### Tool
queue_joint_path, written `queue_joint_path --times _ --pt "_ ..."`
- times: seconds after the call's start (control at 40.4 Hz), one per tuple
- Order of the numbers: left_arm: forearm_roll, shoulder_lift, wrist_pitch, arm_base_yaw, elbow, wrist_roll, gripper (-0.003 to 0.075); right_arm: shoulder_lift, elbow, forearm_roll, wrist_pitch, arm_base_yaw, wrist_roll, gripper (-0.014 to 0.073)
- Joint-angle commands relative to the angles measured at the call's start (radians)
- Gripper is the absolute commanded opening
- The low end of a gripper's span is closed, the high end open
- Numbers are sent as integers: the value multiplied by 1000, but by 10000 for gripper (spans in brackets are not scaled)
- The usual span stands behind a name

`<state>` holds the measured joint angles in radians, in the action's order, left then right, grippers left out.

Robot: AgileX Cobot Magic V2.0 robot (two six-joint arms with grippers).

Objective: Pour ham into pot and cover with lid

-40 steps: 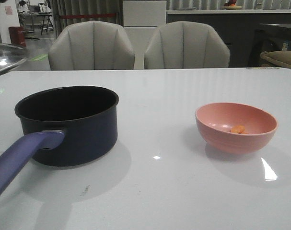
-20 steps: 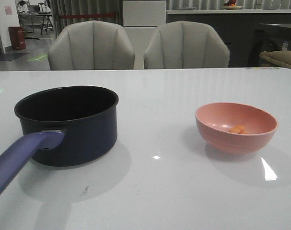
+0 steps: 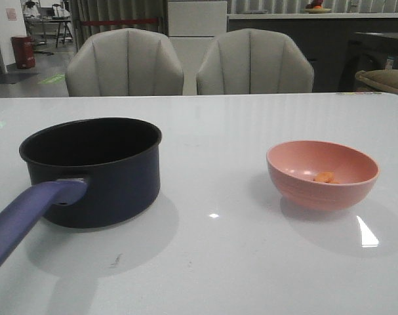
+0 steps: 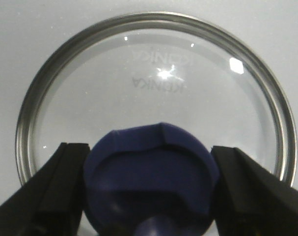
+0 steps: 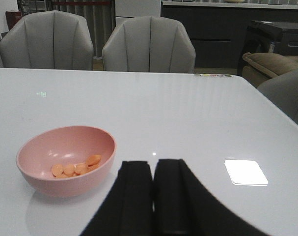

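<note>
The dark navy pot [image 3: 94,177] stands at the table's left, its purple-blue handle [image 3: 28,213] pointing toward the front. It looks empty. The pink bowl [image 3: 297,187] at the right holds orange-pink ham [image 3: 325,176]; the right wrist view shows several pieces of ham [image 5: 77,167] in the bowl [image 5: 65,184]. My left gripper [image 4: 149,152] is shut on the blue knob [image 4: 151,182] of the glass lid [image 4: 153,88], over a white surface and out of the front view. My right gripper [image 5: 153,169] is shut and empty, just right of the bowl.
Two grey chairs [image 3: 125,62] [image 3: 254,62] stand behind the table's far edge. The white glossy table [image 3: 212,262] stretches between pot and bowl. The table's right edge [image 5: 274,105] shows in the right wrist view.
One second ago the lid showed at the front view's far left edge, above the table. It has since moved left out of that view. Pot and bowl have not moved.
</note>
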<state>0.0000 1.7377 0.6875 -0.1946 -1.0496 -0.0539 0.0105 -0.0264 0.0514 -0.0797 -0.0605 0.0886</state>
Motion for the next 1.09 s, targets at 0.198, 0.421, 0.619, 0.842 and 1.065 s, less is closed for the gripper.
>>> queue_joint_path --times 0.198,0.421,0.619,0.842,1.065 --pt "-19 -24 -30 0 -24 -4 354 20 5 2 80 5 -3 147" --pt "-11 -24 -23 9 -24 -4 557 20 5 2 80 5 -3 147" --pt "0 -33 -20 39 -34 -4 549 20 5 2 80 5 -3 147" --pt "0 -134 -14 86 -36 -4 549 20 5 2 80 5 -3 147" --pt "-14 -266 10 95 -23 -4 549 20 5 2 80 5 -3 147"
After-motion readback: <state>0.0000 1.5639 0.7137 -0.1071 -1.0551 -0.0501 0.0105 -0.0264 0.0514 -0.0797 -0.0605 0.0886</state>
